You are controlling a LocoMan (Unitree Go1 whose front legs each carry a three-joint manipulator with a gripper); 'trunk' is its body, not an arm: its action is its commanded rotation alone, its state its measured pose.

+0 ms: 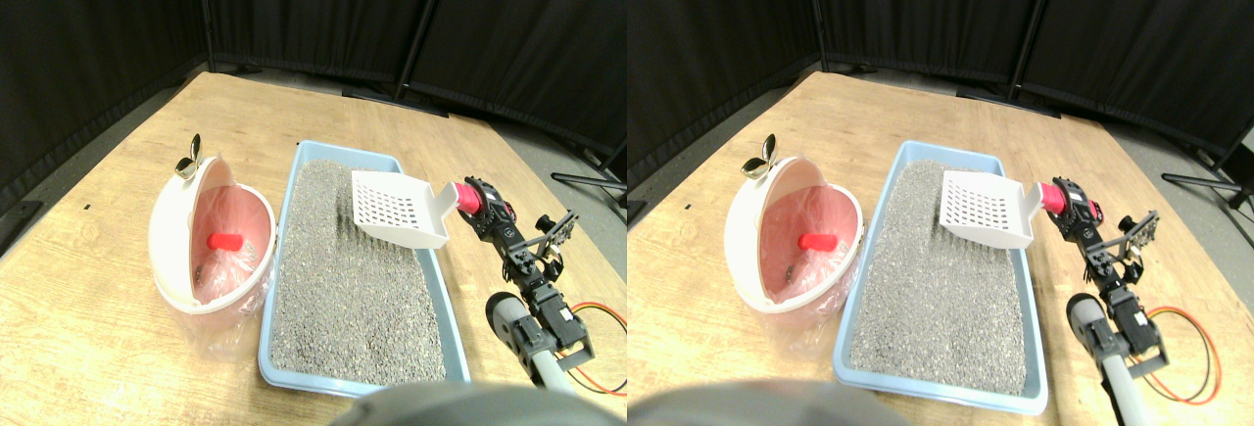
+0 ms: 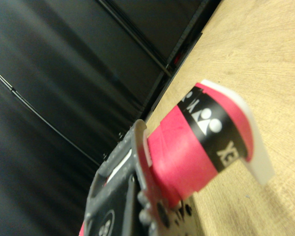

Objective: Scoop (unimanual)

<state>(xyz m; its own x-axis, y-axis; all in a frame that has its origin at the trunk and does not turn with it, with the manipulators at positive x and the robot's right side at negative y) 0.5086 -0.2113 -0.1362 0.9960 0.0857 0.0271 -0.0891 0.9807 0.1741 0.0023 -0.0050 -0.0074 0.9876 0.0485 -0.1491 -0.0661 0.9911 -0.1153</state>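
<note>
A white slotted scoop (image 1: pixel 397 209) hangs tilted over the far right part of the grey litter (image 1: pixel 353 269) in the light blue tray (image 1: pixel 451 299). My right gripper (image 1: pixel 482 209) is shut on its pink-wrapped handle (image 1: pixel 468 198), reaching in from the tray's right side. The wrist view is filled by that pink handle (image 2: pixel 196 147) with a black band, the scoop's white neck (image 2: pixel 258 152) beyond it. I see nothing lying in the scoop. Left of the tray a white round bin (image 1: pixel 171 240) with a pink liner holds a red piece (image 1: pixel 225 241) and a small dark lump (image 1: pixel 201 271).
A shiny metal clip (image 1: pixel 188 160) sits on the bin's far rim. Red and orange cables (image 1: pixel 600 316) loop on the wooden tabletop right of my arm. Black curtain panels (image 1: pixel 313 5) close off the back, and the table edge runs near a stand's legs (image 1: pixel 588 181).
</note>
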